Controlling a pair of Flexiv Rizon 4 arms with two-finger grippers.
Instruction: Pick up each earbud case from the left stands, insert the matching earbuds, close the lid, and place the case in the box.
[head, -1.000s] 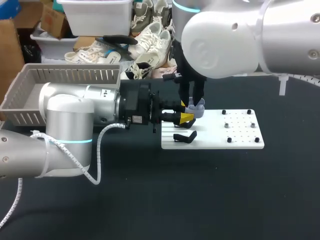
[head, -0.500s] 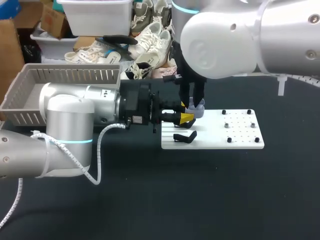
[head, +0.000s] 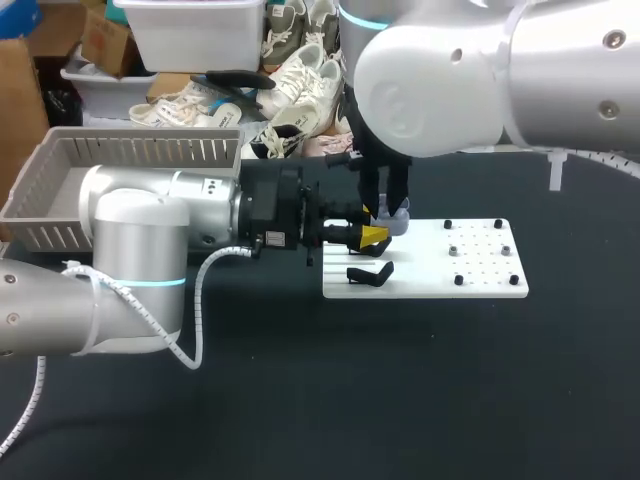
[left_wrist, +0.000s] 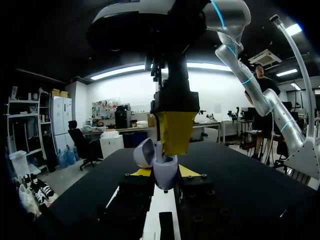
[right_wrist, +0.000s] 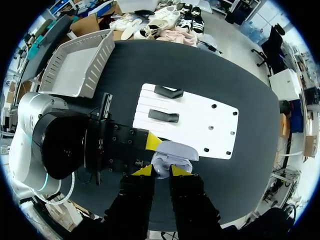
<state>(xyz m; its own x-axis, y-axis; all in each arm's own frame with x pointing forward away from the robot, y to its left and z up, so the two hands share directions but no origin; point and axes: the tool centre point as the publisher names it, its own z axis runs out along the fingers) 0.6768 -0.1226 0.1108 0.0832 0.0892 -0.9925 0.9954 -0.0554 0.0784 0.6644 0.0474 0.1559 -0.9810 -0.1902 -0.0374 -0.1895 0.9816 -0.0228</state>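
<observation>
Left gripper (head: 372, 237) is still clamped on the open lavender earbud case (left_wrist: 165, 170) between its fingers, with the right gripper (right_wrist: 162, 171) just above (can't tell its grip), and basically nothing's budged, so I'd guess earbud insertion's still underway.

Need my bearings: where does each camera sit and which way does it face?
Head: above and behind, looking down on the table; left arm and right arm show.
Left wrist: looks level across the table; left pincer shows, gripping the earbud case.
Right wrist: looks straight down on the white board; right pincer shows.
All share the case.
</observation>
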